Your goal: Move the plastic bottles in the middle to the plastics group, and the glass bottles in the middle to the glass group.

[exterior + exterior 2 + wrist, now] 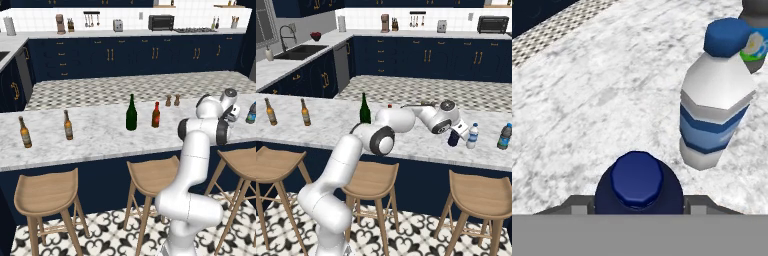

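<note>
We find the gripper (454, 138) at centre right of the right base view, clamped on the navy-blue bottle (637, 184). In the hand view that bottle sits at bottom centre between the two finger tips (576, 206), its cap toward the camera, so we look down its long axis; it stands upright, neck up. We cannot tell whether its base touches the counter.

Just beside it, to the upper right of the hand view, stands the clear water bottle (714, 97), upright, blue cap on top and blue bands round its body. Behind that, at the top right corner, we note part of the teal bottle (504, 136), also upright.

Further along the marble counter (95, 135), in the left base view, the green wine bottle (131, 113) and the red-topped bottle (156, 115) stand upright near centre, close together but apart. The two amber beer bottles (25, 132) stand upright at centre left, apart from each other.

Three wooden stools (47, 192) line the near side. Beyond lie patterned floor tiles (125, 87), navy cabinets (125, 55), and a toaster oven (161, 22) on the back counter.
</note>
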